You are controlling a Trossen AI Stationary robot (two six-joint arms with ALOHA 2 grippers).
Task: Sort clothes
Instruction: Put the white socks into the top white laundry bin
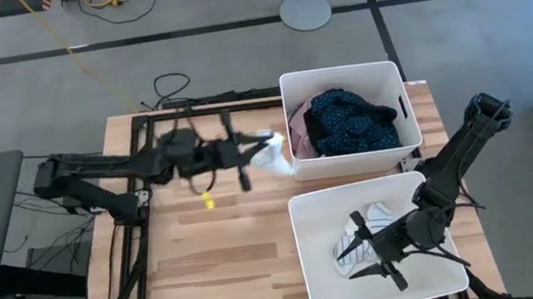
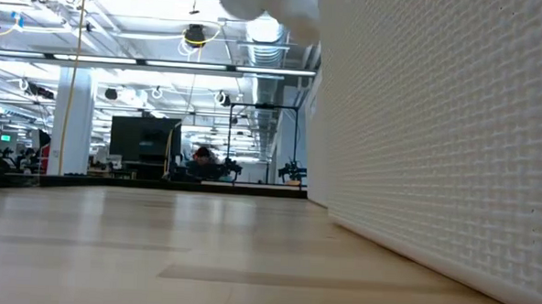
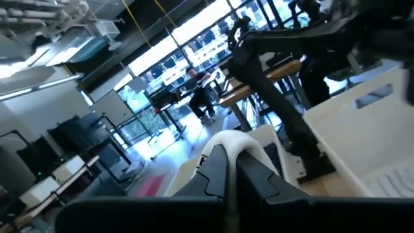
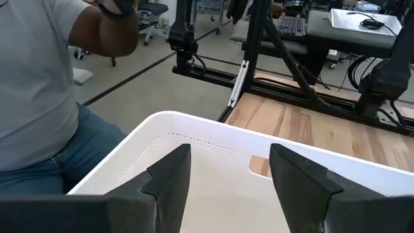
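White cloth (image 1: 273, 153) pinched tight in left claw (image 1: 264, 148) near far edge, might slip off outside bin (image 1: 301, 171).

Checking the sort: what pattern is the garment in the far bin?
Navy with small light dots, clearest in the high view.

Two white bins: far bin (image 1: 342, 77) and near bin (image 1: 314, 255), near one with perforated white walls. Far bin holds a navy dotted garment (image 1: 349, 120) and a pink one (image 1: 298, 126). Near bin holds a garment (image 1: 355, 238), white with what may be grey stripes, hard to tell. Left gripper (image 1: 255, 158) is black, clamped on a white sock (image 1: 272, 153). Right gripper (image 1: 363, 247) is black. Table (image 1: 217, 246) is light wood. Small yellow bit (image 1: 208, 202) hangs over it. Person (image 4: 39, 90) wears a white shirt and blue jeans.
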